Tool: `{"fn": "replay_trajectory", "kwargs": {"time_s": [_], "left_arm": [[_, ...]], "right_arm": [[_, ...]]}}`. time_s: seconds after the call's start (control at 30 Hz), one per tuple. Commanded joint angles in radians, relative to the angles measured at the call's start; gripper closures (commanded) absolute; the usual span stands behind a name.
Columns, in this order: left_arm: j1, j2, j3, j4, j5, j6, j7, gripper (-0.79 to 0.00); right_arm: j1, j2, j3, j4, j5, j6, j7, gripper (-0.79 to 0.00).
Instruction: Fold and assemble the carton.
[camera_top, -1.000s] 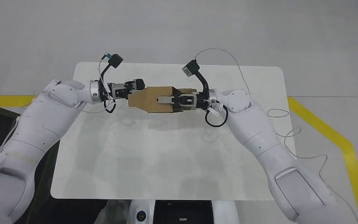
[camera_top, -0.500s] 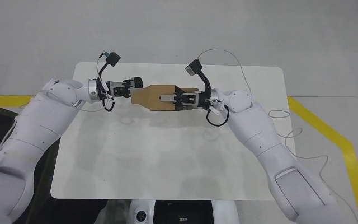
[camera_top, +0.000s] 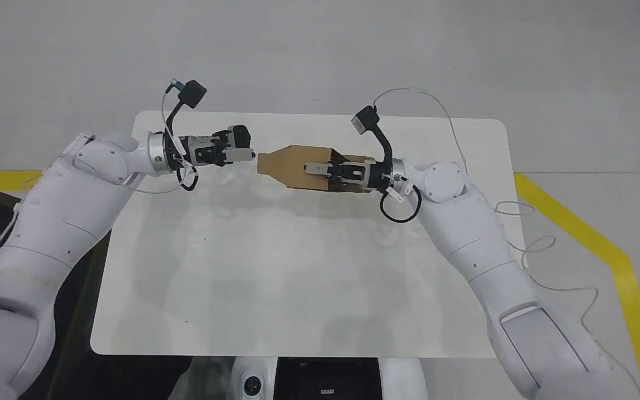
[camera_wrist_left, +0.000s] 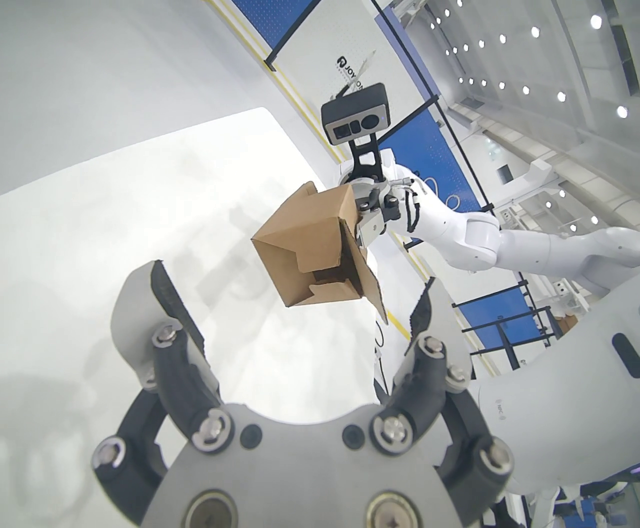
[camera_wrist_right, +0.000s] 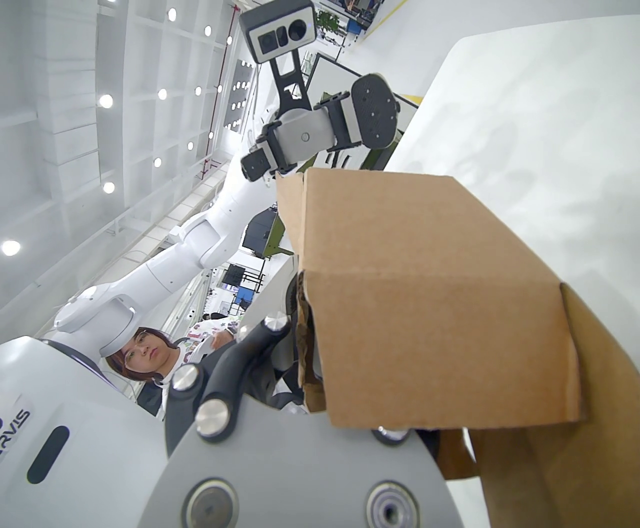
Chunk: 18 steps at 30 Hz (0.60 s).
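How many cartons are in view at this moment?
1. The carton is held by the right gripper above the far side of the table, apart from the open left gripper.

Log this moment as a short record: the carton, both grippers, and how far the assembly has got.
carton: brown cardboard, formed into a box shape, held over the white table
right gripper: shut on the carton, one finger lying on its upper face
left gripper: open, holding nothing, level with the carton's free end, a gap between them
carton's free end: not closed; inner flaps partly folded in, one flap sticking out
assembly: not yet finished
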Motion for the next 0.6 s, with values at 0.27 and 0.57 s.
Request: {"fn": "replay_trajectory", "kwargs": {"time_s": [0.27,0.57], "left_arm": [[0.0,-0.003,-0.013,0.016,0.162,-0.014,0.049,-0.785],[0.01,-0.022,-0.015,0.044,0.207,0.0,0.066,-0.785]], "right_arm": [[0.002,-0.002,-0.006,-0.034,-0.003,0.009,-0.003,0.0],[0.0,-0.003,-0.006,-0.068,0.025,0.001,0.018,0.0]]}}
